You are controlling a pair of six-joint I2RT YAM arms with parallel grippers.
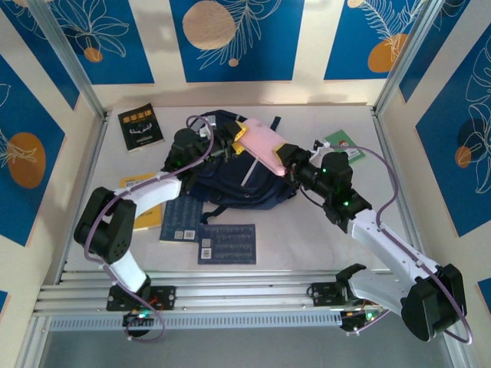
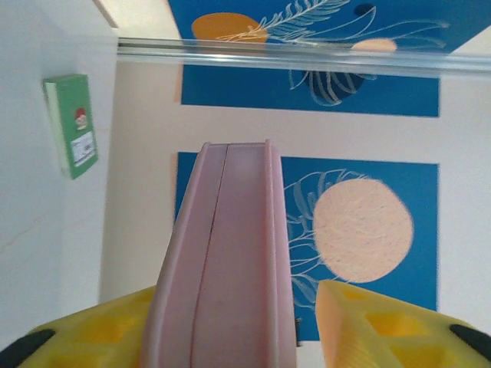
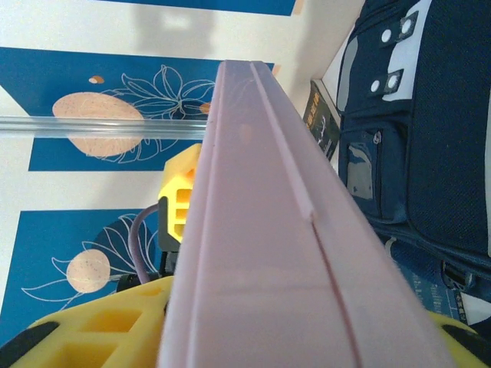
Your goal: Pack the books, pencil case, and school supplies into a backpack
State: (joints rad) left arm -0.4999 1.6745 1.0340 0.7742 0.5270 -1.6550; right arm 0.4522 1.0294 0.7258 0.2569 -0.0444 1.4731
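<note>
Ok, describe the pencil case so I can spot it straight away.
Find the navy backpack in the middle of the table. Over it, the pencil case spans between the left gripper and the right gripper. It is the only pale pink thing, an oblong pouch, while the books lie flat on the table.

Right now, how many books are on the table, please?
5: black book far left, yellow-orange book under the left arm, dark blue books side by side before the backpack, green book by the right gripper; others may be hidden.
</note>
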